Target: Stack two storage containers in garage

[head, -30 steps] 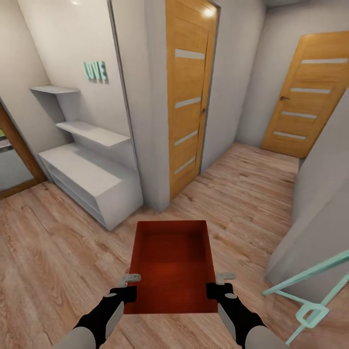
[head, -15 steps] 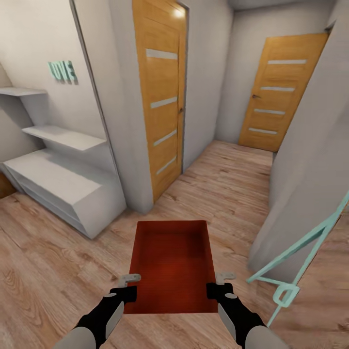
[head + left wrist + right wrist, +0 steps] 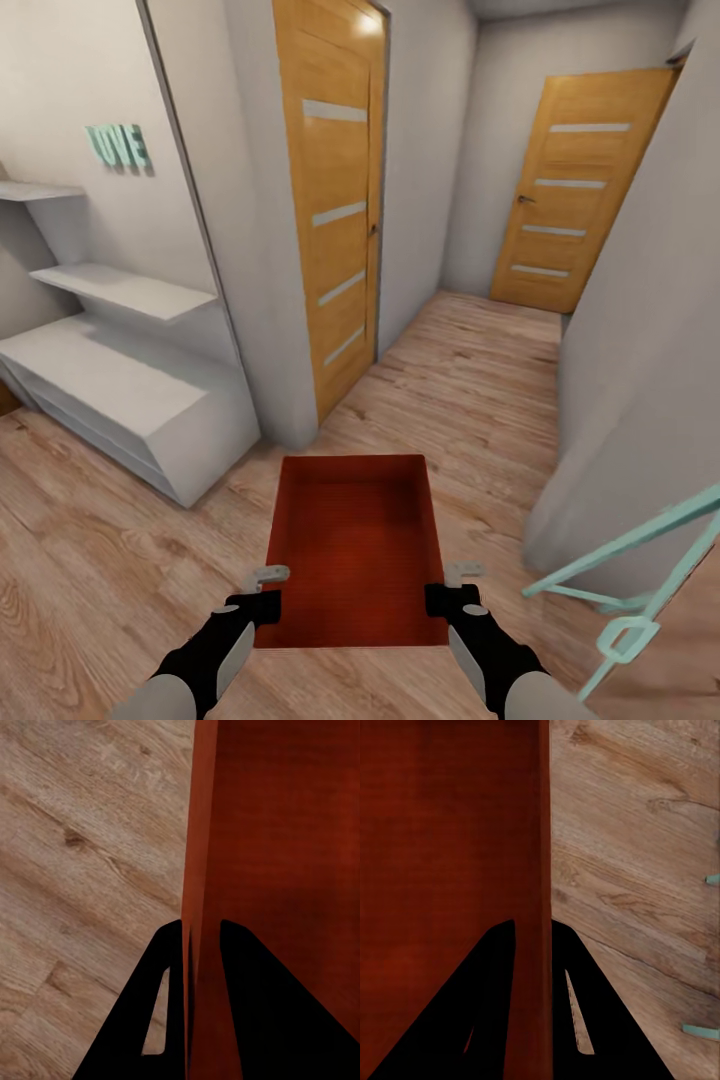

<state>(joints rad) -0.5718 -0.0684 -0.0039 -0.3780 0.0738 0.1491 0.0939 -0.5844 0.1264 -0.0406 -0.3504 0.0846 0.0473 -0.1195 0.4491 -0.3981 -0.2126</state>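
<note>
I carry one orange-red storage container [image 3: 355, 545] level in front of me, above the light wood plank flooring. My left gripper [image 3: 262, 598] is shut on its left wall near the close corner. My right gripper [image 3: 448, 598] is shut on its right wall. In the left wrist view the black fingers [image 3: 169, 1020] straddle the thin red wall [image 3: 201, 870] of the container. The right wrist view shows the same grip, with black fingers [image 3: 495, 1012] on either side of the container wall [image 3: 544, 855]. The bin is open-topped and holds nothing.
A hallway runs ahead with an orange wooden door [image 3: 335, 190] on the left and another door [image 3: 575, 190] at its end. White shelving [image 3: 120, 380] with teal wall letters [image 3: 118, 146] stands at the left. A grey wall corner [image 3: 630, 400] and a teal frame [image 3: 640, 590] are at the right.
The whole view has swung, so the doors and shelving sit further left than a second ago. The container and both grippers keep the same place in front of me.
</note>
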